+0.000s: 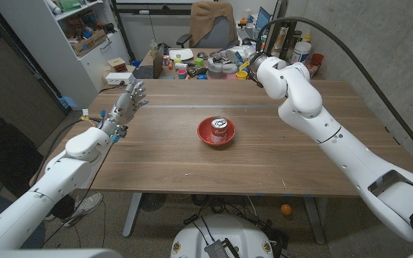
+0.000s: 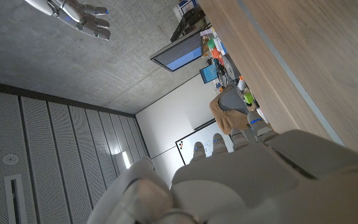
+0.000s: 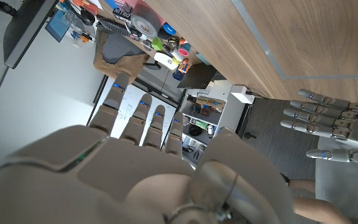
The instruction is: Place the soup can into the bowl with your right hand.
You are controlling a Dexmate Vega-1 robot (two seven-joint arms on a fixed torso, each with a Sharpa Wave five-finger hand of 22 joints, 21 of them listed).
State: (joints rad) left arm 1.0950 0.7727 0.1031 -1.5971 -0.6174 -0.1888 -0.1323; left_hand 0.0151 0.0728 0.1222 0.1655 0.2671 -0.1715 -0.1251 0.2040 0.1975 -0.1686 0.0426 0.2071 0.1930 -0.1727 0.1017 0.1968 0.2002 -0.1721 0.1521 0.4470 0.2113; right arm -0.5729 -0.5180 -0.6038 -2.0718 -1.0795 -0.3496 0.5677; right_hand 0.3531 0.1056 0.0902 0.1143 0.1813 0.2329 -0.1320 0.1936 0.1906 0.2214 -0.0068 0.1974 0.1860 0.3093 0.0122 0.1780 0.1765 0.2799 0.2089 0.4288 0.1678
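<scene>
So at this point the small red-and-white soup can [image 1: 219,126] was already sitting upright inside the shallow red round bowl [image 1: 204,133], which sat about in the middle of the brown wooden table [image 1: 278,165]. Looked to me like the job was basically done, with nothing touching the can anymore. The right hand [image 1: 254,70] was way off over the middle of the table's far side, up near the clutter of tape rolls and bottles [image 1: 221,61] along the far edge, well apart from the bowl. In the right wrist view its fingers [image 3: 148,121] were stretched out straight with nothing between them, so I'd call it released and empty, probably pulled clear so it wouldn't knock the can on the way out. The left hand [image 1: 128,100] was held up over the far left part of the table, fingers spread apart and holding nothing, also well away from the bowl. My guess is it was just parked out of the way since the task only called for the right one. The tan office chair [image 1: 214,21] behind the table had nothing to do with any of it.
</scene>
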